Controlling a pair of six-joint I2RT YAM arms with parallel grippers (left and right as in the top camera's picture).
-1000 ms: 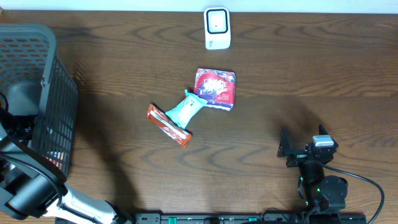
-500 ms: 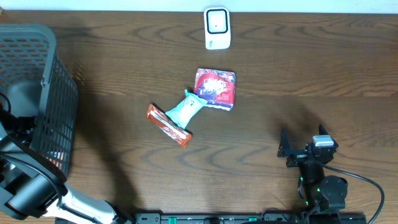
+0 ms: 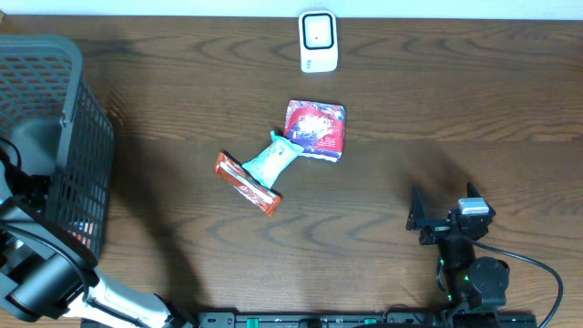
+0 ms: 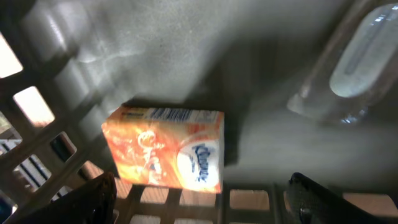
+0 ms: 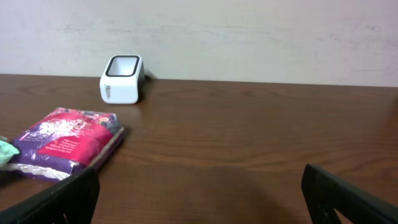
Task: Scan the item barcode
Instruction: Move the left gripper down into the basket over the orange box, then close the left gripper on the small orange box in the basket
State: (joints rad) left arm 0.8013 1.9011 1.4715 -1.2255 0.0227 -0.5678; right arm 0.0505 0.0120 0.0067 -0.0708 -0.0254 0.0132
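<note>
Tissue pack [image 4: 168, 149], orange w/ a white oval logo, lies flat on the floor of the grey plastic basket [image 3: 82, 137] at the table's left end, barcode strip along its top edge facing up. Left gripper [image 4: 202, 208] is inside the basket just above the pack, jaws wide apart, holding nothing; fingertips [image 4: 93, 199] show at both bottom corners of the left wrist view, not touching the pack. Clear plastic bottle [image 4: 360, 56] lies in the basket too, apart from the pack, blurry.

Scanner [image 3: 318, 41], white, stands upright at the far edge of the table [image 3: 455, 109], center. Mid-table: red-purple packet [image 3: 316, 129], teal packet [image 3: 273, 159] touching its near-left corner, orange bar [image 3: 246, 182] touching the teal one.

Right gripper [image 5: 202, 205] sits low at the near right, well apart from the packets, jaws fully spread, empty, facing the scanner.
</note>
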